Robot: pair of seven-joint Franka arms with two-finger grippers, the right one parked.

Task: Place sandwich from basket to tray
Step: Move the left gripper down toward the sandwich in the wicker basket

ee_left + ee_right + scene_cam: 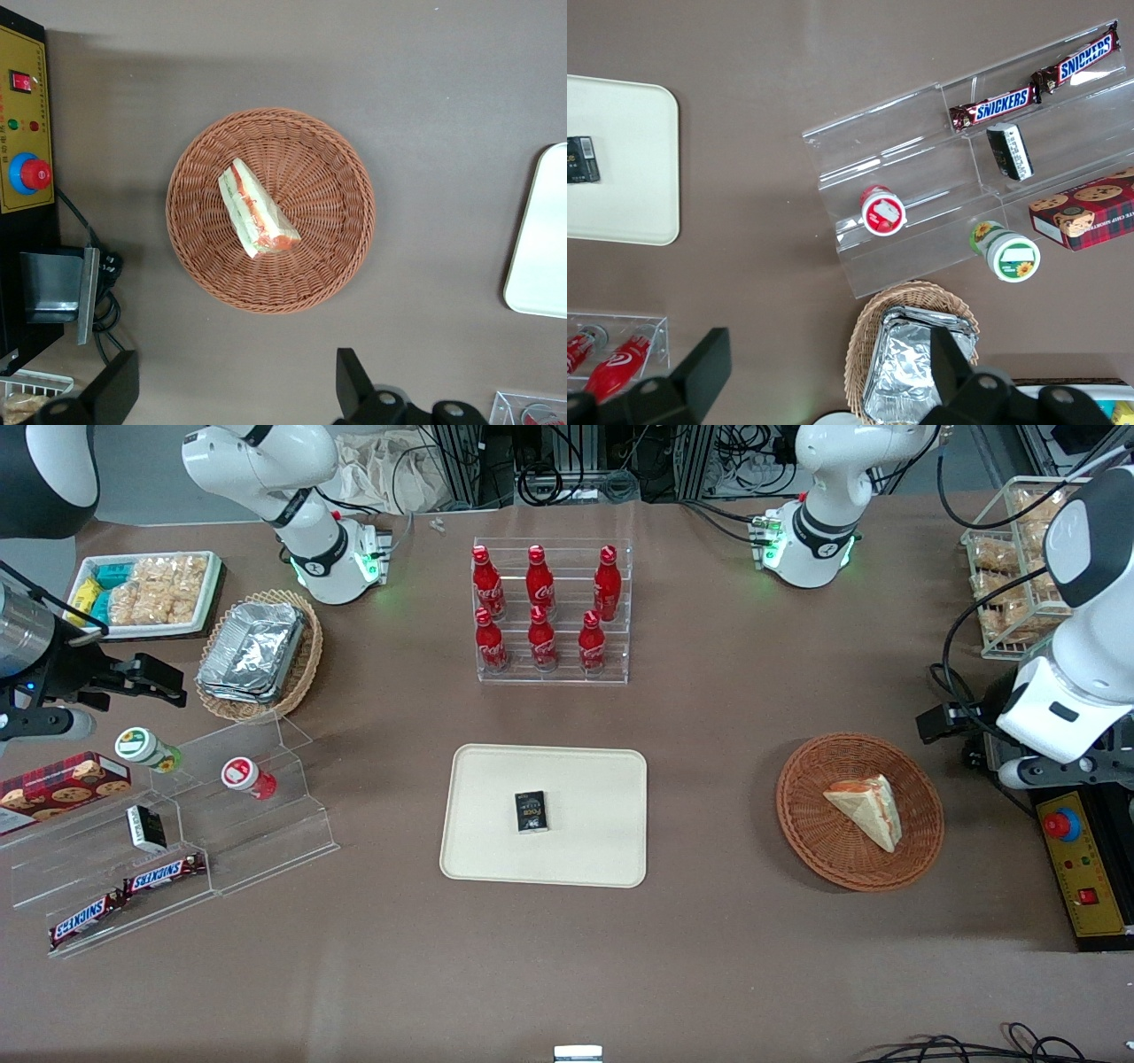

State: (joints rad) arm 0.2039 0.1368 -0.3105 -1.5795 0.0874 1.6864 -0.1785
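One cream tray (585, 859) lies mid-table with a small black packet (532, 811) on it; toward the working arm's end, the wicker basket (819, 846) holds the sandwich (868, 808). Above the basket, the gripper (235, 394) hangs released, fingers spread.

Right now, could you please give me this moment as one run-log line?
phase: approach | gripper: open, above table beside basket | sandwich: in basket | tray: holds small black pack

Left claw (232, 390) raised, fingers spread
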